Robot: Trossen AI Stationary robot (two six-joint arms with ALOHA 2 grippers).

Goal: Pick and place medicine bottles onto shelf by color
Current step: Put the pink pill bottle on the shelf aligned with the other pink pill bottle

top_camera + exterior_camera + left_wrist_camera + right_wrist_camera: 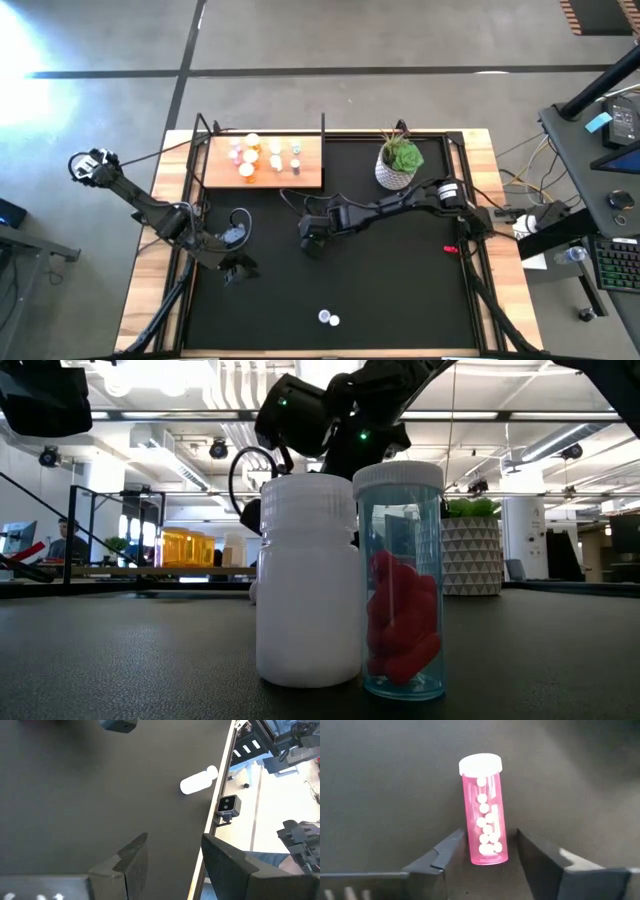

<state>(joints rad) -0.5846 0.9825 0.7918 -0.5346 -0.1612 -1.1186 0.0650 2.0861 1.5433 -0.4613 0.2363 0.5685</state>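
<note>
- Right gripper over the middle of the black mat, fingers partly open on either side of a pink bottle; a gap visible beside each finger, so no firm grip confirmed.
- Pink bottle: white cap, clear pink wall, small white round pills inside; no label or writing readable.
- Left gripper high over the mat's left part, fingers spread, nothing between them.
- Shelf of light wood at the far left edge of the mat; several small bottles on it, orange, pink and pale ones, grouped in short rows; labels too small to read.
- Two bottles left near the front edge of the mat: a white bottle and a clear blue-tinted bottle with red capsules, upright, side by side, touching or nearly so. No print legible on either.
- Potted plant in a white pot at the far side of the mat, right of the shelf.
- Wooden worktop showing around the mat.
</note>
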